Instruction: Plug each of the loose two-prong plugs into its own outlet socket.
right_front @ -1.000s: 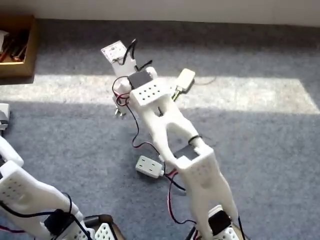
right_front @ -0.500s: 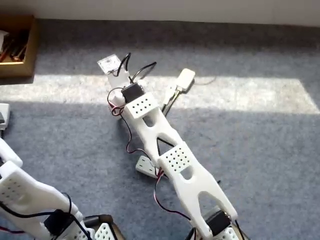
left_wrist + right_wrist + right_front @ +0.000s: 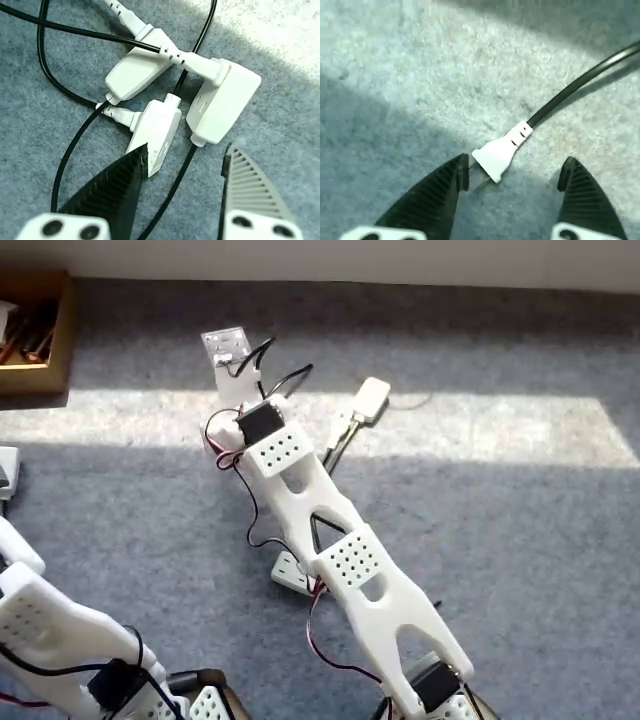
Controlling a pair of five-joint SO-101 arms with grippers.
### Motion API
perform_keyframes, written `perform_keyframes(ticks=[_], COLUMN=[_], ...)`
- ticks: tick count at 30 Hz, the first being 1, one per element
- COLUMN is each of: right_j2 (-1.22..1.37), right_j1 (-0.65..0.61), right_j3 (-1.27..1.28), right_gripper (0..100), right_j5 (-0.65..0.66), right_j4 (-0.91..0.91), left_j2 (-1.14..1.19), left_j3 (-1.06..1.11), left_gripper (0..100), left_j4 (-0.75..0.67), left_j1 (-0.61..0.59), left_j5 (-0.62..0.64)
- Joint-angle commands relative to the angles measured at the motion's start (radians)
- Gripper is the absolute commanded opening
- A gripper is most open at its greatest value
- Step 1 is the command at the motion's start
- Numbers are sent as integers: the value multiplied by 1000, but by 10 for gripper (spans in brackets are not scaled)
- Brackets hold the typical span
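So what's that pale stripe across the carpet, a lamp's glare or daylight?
Likely daylight; the source is off frame. High view: the bright band crosses the grey carpet, shaded either side. Right wrist view: the white plug lies where light meets shade. Left wrist view: a lit patch beyond the white plug cluster.

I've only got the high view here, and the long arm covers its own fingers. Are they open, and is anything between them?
Observer: Open. The right wrist view shows the right gripper with a white plug lying between its fingers, nearer one of them.
Operator: What's attached to that plug?
Observer: A black cable runs off its back end.
Operator: And the left gripper?
Observer: Open too, over a white connector, with two more lying just beyond it.
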Motion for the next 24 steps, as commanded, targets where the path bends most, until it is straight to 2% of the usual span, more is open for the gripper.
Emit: perform_keyframes(ticks=[1, 5, 10, 13, 17, 19, 24], right_j2=[4, 94, 145, 137, 99, 87, 61], right_j1=[-5, -5, -24, -30, -27, -25, -25], right_j3=[-44, 48, 28, 24, 25, 25, 8], right_gripper=[285, 285, 285, 227, 3, 27, 5], right_j5=[-11, -12, -12, -12, -12, -12, -3], right_j4=[-165, -216, -211, -147, -35, 36, 262], left_j2=[-5, -13, -15, -15, -15, -15, -16], left_j3=[-31, -2, 1, 1, -2, -2, -1], left_gripper=[249, 249, 249, 249, 249, 249, 249], left_j4=[-9, -12, -14, -14, -9, -9, -9], left_j1=[19, 25, 25, 25, 21, 18, 16], left_j5=[-8, -8, -8, -8, -8, -8, -8])
